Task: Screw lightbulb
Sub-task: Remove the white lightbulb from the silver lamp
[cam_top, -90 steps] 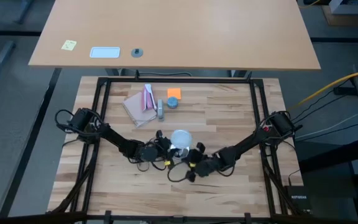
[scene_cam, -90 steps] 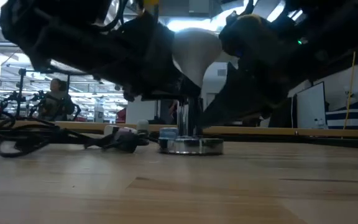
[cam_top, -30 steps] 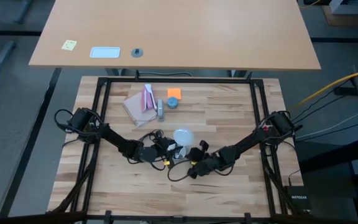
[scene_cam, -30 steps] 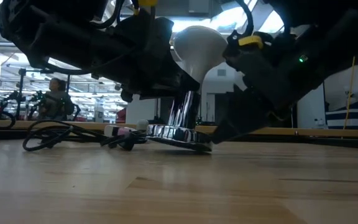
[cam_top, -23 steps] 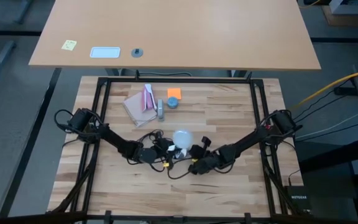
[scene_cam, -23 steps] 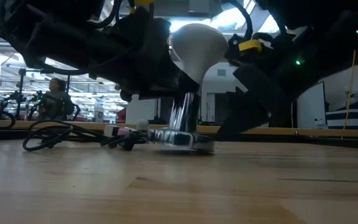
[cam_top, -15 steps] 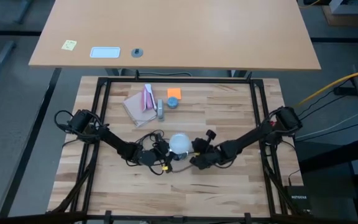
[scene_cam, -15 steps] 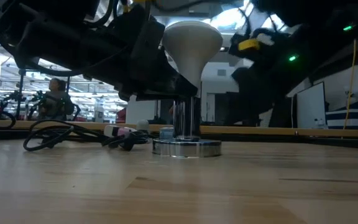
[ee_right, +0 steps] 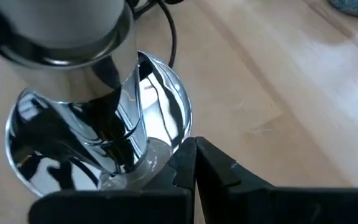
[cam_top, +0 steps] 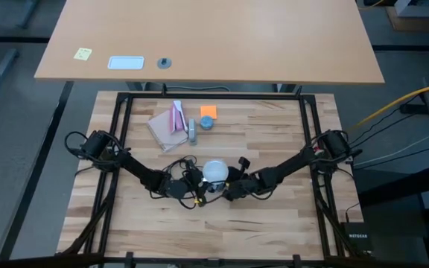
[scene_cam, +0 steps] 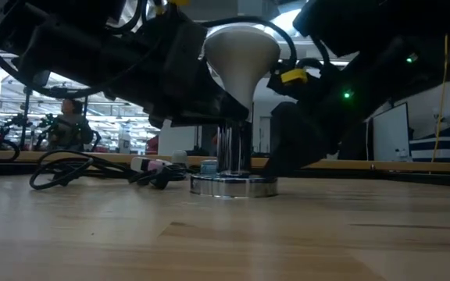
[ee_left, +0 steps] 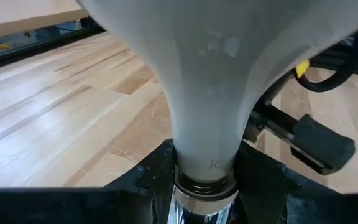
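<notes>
The frosted white lightbulb (scene_cam: pixel 241 51) stands upright with its neck in a chrome socket (scene_cam: pixel 233 152). The socket's round flange (scene_cam: pixel 233 186) lies flat on the wooden table. In the high view the lightbulb (cam_top: pixel 214 170) is mid-table between both arms. My left gripper (cam_top: pixel 198 181) comes from the table's left and holds the bulb's neck. My right gripper (cam_top: pixel 228 187) reaches in from the right, shut, with its tips at the flange. The bulb's screw base is hidden inside the socket. My left gripper pinches the bulb's pale neck (ee_left: pixel 205 163), just above the socket's collar, between its two fingers (ee_left: pixel 157 171). The fingers come nearly level from the table's left, one on each side. The bulb stands upright in the socket. My right gripper rests its shut fingertips (ee_right: pixel 188 155) on the rim of the socket's flange (ee_right: pixel 180 134). It slants down from the table's right. The flange sits flat on the table.
The socket's thin black cord (scene_cam: pixel 61 168) loops on the table to the left. Farther back lie a pink-and-brown packet (cam_top: pixel 168 123), an orange block (cam_top: pixel 208 112) and a blue-grey round piece (cam_top: pixel 207 123). A person (scene_cam: pixel 73 117) sits in the room beyond.
The socket was tipped with one side of its flange off the table; it has come back upright and now sits flat. The bulb has straightened with it. My right gripper has moved toward the far edge and in to the flange, staying shut.
</notes>
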Motion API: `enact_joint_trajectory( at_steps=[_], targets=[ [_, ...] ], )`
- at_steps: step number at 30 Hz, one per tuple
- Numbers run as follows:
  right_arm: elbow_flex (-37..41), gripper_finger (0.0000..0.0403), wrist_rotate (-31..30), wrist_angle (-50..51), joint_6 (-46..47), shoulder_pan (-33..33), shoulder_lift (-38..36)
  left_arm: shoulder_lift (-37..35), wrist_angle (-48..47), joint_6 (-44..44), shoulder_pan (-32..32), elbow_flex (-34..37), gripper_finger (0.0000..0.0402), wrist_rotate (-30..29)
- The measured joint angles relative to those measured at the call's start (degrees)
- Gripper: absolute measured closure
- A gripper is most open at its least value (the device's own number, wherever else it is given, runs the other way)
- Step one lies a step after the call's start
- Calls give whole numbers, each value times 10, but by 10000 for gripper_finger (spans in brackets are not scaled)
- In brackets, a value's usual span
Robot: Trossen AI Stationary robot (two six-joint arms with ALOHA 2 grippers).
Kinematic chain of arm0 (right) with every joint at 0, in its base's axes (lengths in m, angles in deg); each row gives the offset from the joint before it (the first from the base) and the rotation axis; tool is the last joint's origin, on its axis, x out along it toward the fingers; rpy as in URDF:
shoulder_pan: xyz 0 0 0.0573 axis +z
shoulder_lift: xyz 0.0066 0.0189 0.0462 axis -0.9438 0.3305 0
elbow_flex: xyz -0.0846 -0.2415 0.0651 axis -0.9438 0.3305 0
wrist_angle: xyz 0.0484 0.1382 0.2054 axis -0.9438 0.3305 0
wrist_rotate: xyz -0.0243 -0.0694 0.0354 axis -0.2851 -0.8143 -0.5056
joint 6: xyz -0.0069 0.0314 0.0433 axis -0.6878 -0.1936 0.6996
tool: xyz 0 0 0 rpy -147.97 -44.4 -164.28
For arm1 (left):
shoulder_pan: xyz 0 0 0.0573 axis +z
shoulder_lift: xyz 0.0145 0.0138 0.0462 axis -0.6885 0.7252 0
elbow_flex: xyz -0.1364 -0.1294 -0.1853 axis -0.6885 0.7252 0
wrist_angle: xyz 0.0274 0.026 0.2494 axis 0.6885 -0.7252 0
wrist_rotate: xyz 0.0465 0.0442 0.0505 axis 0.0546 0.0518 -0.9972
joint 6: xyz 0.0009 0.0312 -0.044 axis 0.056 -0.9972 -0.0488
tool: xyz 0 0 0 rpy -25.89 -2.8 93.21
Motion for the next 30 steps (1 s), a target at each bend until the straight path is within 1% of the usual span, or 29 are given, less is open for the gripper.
enact_joint_trajectory(
  at_steps=[5,7,10,14,16,19,23,27,30],
  targets=[
    [2,393,-4,-34,29,26,2,-1,-7,8,2,-1,263,1],
    [-3,393,14,-71,49,38,2,-1,-9,12,2,-1,263,1],
    [-6,393,21,-109,48,49,11,-1,-15,21,3,-1,263,-3],
    [-36,393,5,-136,38,51,43,-1,-16,28,3,-1,263,-4],
    [-52,393,12,-132,33,53,52,-1,-15,27,3,-1,263,-5],
    [-62,393,5,-112,16,54,53,-1,-16,34,3,-1,263,-6],
    [-62,393,-34,-62,9,60,26,0,-14,25,3,0,263,-5],
    [-62,393,-34,7,8,63,-2,0,-4,6,-2,0,263,-6],
    [-62,393,-35,22,8,63,-8,1,11,7,-2,0,263,-6]
  ],
)
